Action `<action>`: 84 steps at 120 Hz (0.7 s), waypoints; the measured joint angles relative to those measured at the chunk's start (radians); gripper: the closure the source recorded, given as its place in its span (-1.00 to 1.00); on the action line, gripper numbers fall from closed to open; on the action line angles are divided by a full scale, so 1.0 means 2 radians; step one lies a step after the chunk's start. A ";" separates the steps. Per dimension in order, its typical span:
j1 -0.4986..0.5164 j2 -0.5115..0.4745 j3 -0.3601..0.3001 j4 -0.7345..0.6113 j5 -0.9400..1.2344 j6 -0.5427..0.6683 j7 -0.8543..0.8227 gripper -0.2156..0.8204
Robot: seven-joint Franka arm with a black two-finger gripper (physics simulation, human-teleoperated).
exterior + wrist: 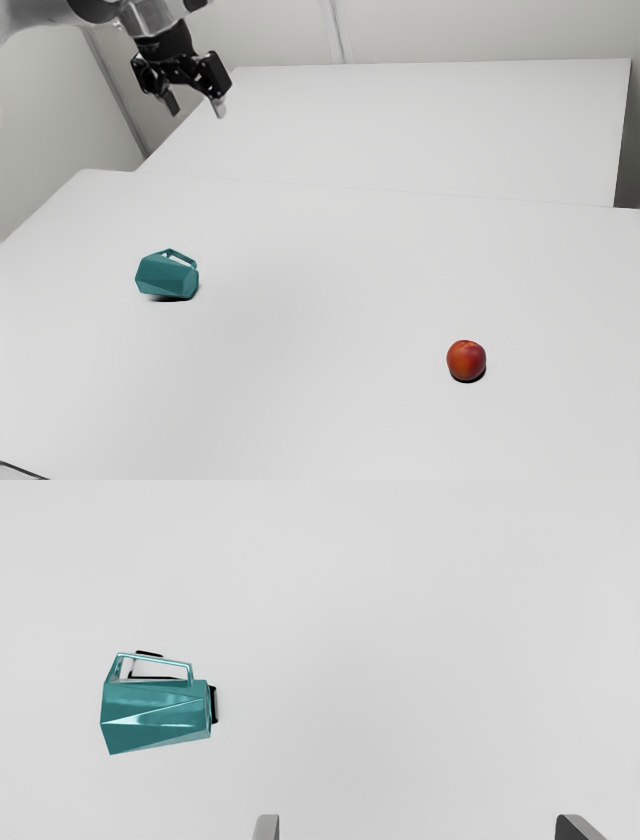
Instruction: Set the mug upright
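A teal faceted mug (pixel 167 276) lies on its side on the white table, toward the exterior view's left, with its handle standing up at an angle. The black gripper (pixel 195 106) hangs well above the table near the exterior view's top left, apart from the mug. In the wrist view the mug (pixel 154 707) is seen from above, off to one side of the gripper (pixel 417 827), whose two fingers stand wide apart with nothing between them.
A reddish-orange peach-like fruit (pixel 466 360) rests on the table (pixel 330 400), far from the mug toward the exterior view's right. Another white surface (pixel 420 130) extends behind the table, with pale walls beyond. A dark thin line crosses the exterior view's bottom left corner.
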 joint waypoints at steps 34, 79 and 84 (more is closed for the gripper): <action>-0.005 0.000 0.092 -0.074 -0.077 0.002 0.008 -0.58; 0.072 0.072 0.269 -0.139 -0.362 -0.018 0.167 -0.58; 0.078 0.099 0.279 -0.138 -0.383 -0.022 0.191 -0.58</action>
